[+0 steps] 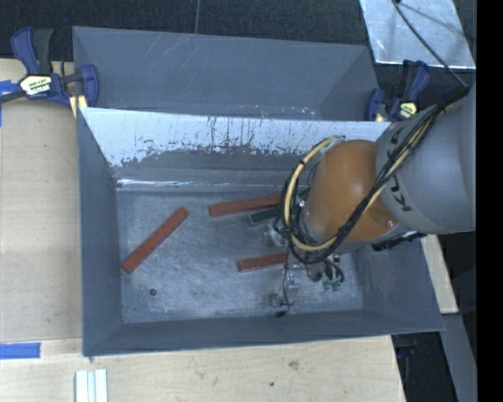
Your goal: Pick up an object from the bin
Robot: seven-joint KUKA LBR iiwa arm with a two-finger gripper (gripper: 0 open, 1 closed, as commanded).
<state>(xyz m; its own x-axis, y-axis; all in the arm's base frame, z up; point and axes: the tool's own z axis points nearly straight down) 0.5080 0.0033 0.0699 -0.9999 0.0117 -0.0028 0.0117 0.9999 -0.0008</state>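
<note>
Grey metal bin (pixel 96 249), floor mostly bare, a few loose things on it.

Near edge: gripper (pixel 282 298) is low over the floor, close to the front wall, right of centre. Cannot tell how far open it is, nor whether it has hold of anything; the tip is too small to read. Speck (pixel 153 291), dark, lies well apart to the left at the same depth.

Next back: short stick (pixel 261 263), red-brown and flat, lies just beside the gripper, up and left of the tip. Whether they touch, cannot tell. It is the nearest thing to the gripper, so the likely pick.

Mid floor, left: long stick (pixel 155 239), same colour, lies on a diagonal, well apart from the gripper.

Further back: far stick (pixel 243 208), with a dark green thing (pixel 261 218) at its right end. Orange cover (pixel 344 191) on the wrist hides the floor to their right.

Progress, as a judgement: arm is down in the bin, but no grasp is confirmed. Closing on a thing and lifting it clear are left.
</note>
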